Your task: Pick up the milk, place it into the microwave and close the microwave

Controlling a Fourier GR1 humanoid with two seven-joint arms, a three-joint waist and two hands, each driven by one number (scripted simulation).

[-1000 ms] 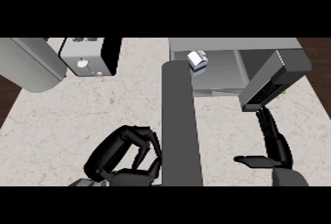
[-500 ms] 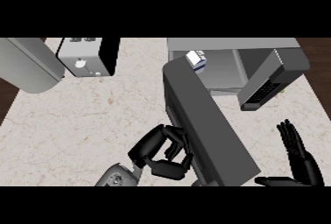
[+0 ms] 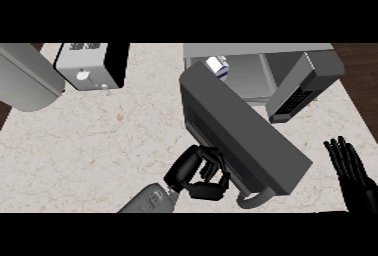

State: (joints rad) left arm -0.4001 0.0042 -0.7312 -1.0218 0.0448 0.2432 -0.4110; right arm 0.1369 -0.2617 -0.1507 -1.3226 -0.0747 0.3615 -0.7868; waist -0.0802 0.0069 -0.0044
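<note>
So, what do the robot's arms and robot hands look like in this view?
The left forearm is a rounded grey shell with small paler marks near the wrist. The left robot hand is glossy black with thick fingers. The right robot hand is also black, with long, slim fingers; its forearm hardly shows. No cables are visible.

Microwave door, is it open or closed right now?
Open. The door juts out from the microwave, and the milk shows inside.
</note>
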